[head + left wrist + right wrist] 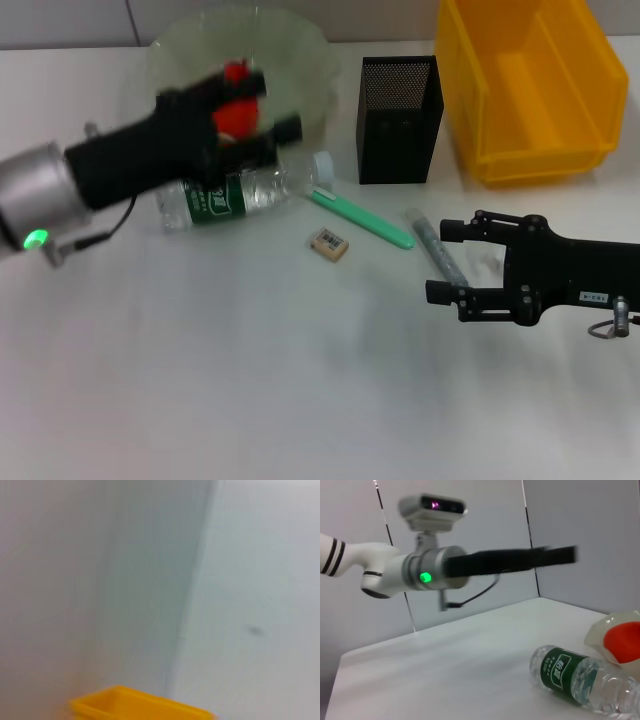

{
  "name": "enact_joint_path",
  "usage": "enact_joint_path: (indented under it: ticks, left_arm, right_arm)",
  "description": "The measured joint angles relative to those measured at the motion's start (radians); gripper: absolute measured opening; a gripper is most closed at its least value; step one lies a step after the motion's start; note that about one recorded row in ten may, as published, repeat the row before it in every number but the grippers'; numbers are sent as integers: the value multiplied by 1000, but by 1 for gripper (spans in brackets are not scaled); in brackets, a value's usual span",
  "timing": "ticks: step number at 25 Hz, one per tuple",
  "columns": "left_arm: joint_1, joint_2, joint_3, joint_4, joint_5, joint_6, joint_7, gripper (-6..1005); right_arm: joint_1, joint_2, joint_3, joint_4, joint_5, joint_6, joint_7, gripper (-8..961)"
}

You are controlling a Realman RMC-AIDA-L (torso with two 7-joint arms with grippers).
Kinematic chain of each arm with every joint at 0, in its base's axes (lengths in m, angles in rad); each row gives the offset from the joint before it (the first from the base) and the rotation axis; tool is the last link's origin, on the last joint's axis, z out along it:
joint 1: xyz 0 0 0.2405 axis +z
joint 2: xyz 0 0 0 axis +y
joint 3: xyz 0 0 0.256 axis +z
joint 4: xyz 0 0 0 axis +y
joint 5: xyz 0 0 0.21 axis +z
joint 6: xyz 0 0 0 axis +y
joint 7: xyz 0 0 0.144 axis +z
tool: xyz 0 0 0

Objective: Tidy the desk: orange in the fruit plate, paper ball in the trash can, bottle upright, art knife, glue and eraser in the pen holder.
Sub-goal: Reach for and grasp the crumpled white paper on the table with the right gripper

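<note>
My left gripper hovers open above the pale-green fruit plate. The orange shows behind its fingers and lies in the plate as a red patch. The bottle lies on its side in front of the plate, also in the right wrist view. The green art knife, the greyish glue tube and the eraser lie on the table. My right gripper is open just right of the glue. The paper ball is hidden.
The black mesh pen holder stands at the back centre. The yellow trash can is at the back right, and its corner shows in the left wrist view. A white table stretches toward me.
</note>
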Motion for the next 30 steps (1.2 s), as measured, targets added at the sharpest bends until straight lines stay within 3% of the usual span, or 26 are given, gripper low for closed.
enact_joint_path:
  ticks: [2,11,27,30]
  left_arm:
    - [39,18,0,7,108,116,-7,759]
    - [112,31,3,2,273,152,52,759]
    - [158,31,71,-4,294,108,142,756]
    - [159,31,69,-4,294,108,142,755]
  right_arm:
    - [0,0,0,0,1,0,0,775]
    - [0,0,0,0,4,0,2,771]
    - [0,0,7,3,5,0,11,762]
    - [5,4,49,-32,5,-17,96,761]
